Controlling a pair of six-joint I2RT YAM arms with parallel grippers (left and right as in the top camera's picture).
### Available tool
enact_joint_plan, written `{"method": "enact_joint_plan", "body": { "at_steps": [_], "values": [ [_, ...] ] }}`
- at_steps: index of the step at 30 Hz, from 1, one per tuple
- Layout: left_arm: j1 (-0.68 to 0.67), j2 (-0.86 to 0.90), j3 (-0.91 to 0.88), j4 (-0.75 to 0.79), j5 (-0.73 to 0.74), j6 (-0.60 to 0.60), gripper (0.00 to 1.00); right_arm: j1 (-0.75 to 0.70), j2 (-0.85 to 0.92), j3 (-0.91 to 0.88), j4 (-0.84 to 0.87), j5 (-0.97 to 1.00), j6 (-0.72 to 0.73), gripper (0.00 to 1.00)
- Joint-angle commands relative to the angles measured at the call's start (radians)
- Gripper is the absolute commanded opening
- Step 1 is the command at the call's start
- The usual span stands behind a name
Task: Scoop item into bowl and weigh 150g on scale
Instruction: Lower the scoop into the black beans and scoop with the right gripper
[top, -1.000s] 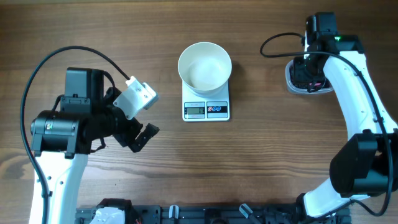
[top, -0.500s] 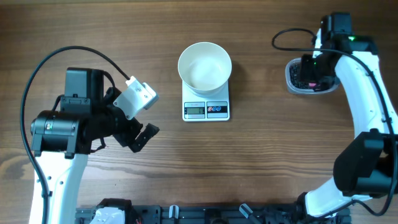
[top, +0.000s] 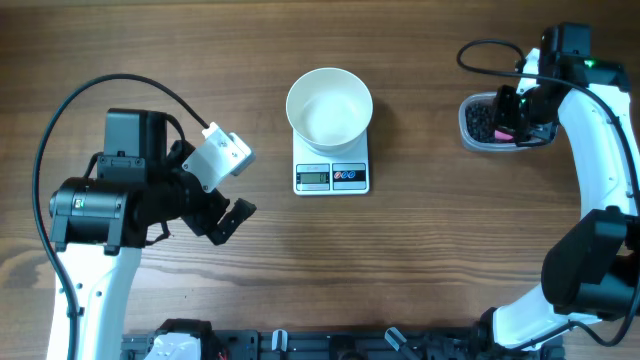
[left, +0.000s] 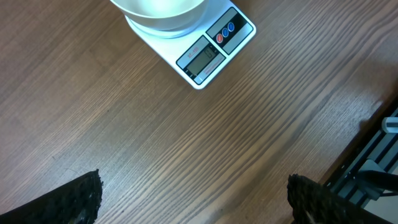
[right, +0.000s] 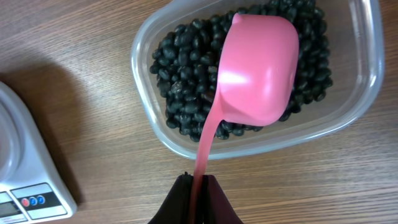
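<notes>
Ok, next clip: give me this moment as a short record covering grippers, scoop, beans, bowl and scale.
left gripper: open, holding nothing, above the table, apart from the scale
right gripper: shut on the handle of the pink scoop
scoop head: over the black beans in the clear tub; load not visible
white bowl: on the scale, empty
scale display: unreadable
stage: no beans in the bowl yet
</notes>
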Motion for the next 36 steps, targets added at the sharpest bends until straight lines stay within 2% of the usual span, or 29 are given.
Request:
{"method": "enact_joint_plan", "body": {
  "at_steps": [1,9,17,36],
  "values": [
    [0.008,-0.010,0.006,0.000,0.023,-0.003,1.00,0.006,0.024,0.011,-0.025,-0.107,0.026,0.04],
    [0.008,-0.010,0.006,0.000,0.023,-0.003,1.00,-0.005,0.024,0.011,-0.034,-0.106,0.058,0.04],
    [0.008,-0.010,0.006,0.000,0.023,-0.002,1.00,-0.068,0.025,0.010,0.002,-0.061,0.183,0.04],
    [0.008,-0.010,0.006,0.000,0.023,-0.003,1.00,-0.099,0.026,-0.047,0.020,-0.108,0.155,0.04]
  ]
}}
